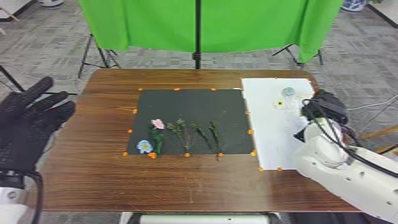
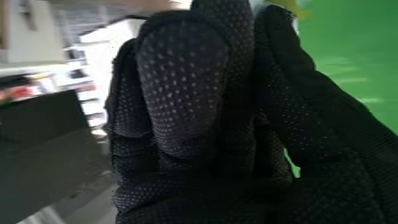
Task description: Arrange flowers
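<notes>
We judge ourselves past halfway: the pink flower (image 1: 158,123), blue flower (image 1: 145,146) and green stems (image 1: 182,134) lie on the black mat (image 1: 178,103), left of our right hand (image 1: 329,106), which seemingly pinches a yellowish flower (image 2: 303,10), with pale blooms (image 1: 288,91) beside it left to place.

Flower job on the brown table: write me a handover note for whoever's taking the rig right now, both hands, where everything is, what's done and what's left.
Left hand: open, off the table's left side, holding nothing.
Right hand: at the white sheet's right edge; I can't tell whether it holds anything.
Dark mat: blue flower, pink flower and green sprigs lie in its nearer half.
White sheet: yellow flower and pale flower.
Done: some pieces are on the mat.
Left: probably the flowers on the sheet.
</notes>
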